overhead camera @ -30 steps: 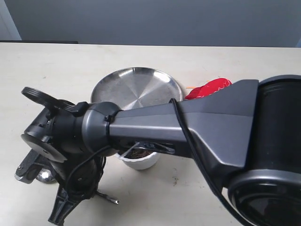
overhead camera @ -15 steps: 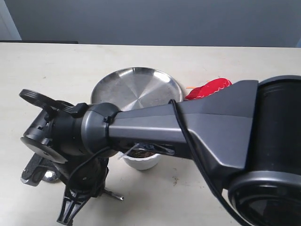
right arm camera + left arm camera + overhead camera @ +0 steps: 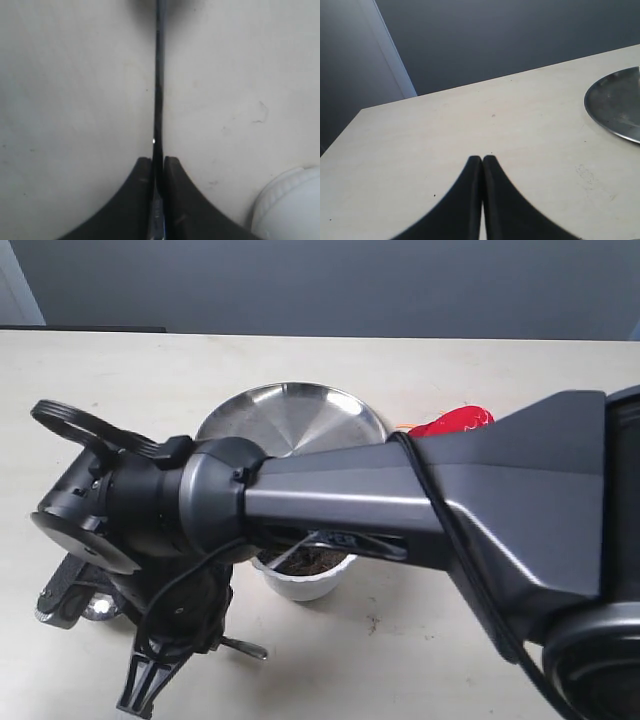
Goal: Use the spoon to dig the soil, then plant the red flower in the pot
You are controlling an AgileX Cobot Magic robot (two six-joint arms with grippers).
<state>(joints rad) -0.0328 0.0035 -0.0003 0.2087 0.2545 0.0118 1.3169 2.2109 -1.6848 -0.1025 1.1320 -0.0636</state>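
Observation:
My right gripper (image 3: 159, 159) is shut on the thin silver handle of the spoon (image 3: 159, 75), which runs straight out from the jaws above the pale table. In the exterior view the right arm reaches across to the left, and a silver end of the spoon (image 3: 246, 647) pokes out beneath its wrist. The white pot (image 3: 300, 583) holds dark soil (image 3: 318, 560) and stands just right of that wrist; its rim (image 3: 292, 202) also shows beside the jaws. The red flower (image 3: 452, 423) lies behind the arm, mostly hidden. My left gripper (image 3: 482, 159) is shut on nothing.
A wide round steel plate (image 3: 290, 420) sits behind the pot, and its edge (image 3: 615, 107) shows in the left wrist view. The bulky dark right arm (image 3: 420, 510) blocks much of the exterior view. A grey wall lies beyond the table's far edge.
The right arm's wrist has risen and shifted slightly left with the spoon. The pot and its soil now show more from under the arm.

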